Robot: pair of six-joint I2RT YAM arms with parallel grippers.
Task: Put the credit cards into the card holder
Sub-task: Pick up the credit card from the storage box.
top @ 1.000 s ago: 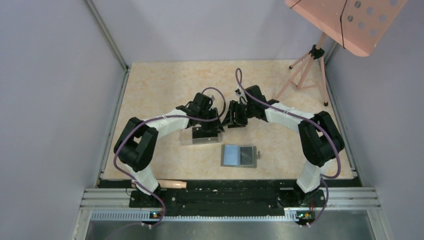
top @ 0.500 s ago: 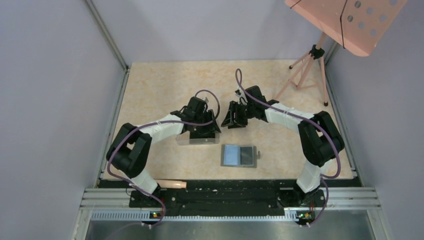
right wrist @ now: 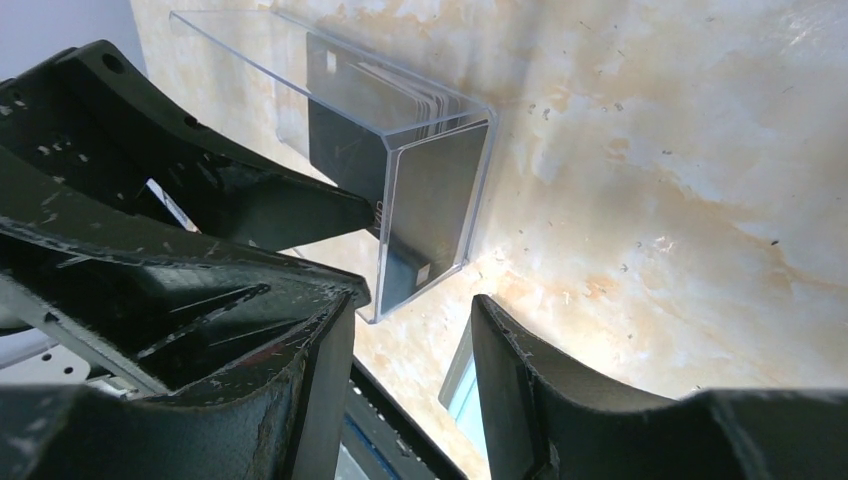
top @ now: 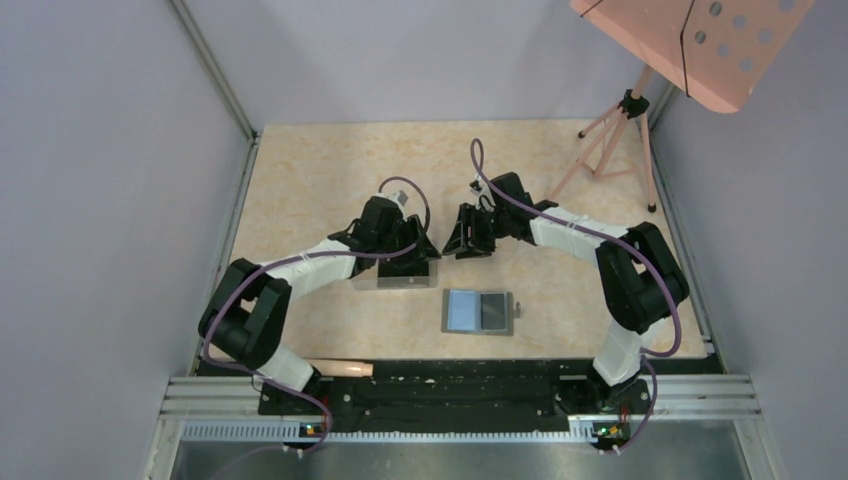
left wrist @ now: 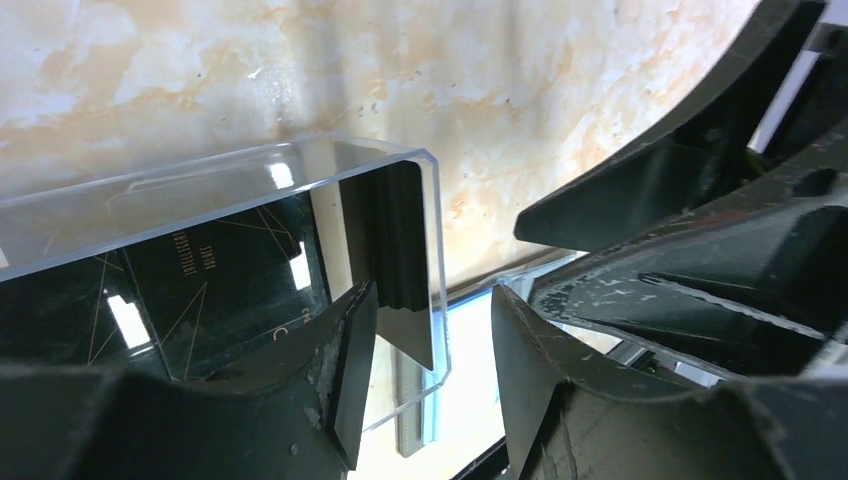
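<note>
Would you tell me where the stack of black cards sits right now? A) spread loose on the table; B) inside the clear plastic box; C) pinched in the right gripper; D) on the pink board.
B: the left wrist view shows the credit cards stacked behind the transparent walls of the clear plastic box.

I have slid my left tool (left wrist: 428,330) a little to the left along the clear box (top: 395,280), and its fingers have opened wider. My left arm (top: 300,268) has swung its elbow back, farther from the box and nearer the tabletop's (top: 300,180) front edge.
</note>
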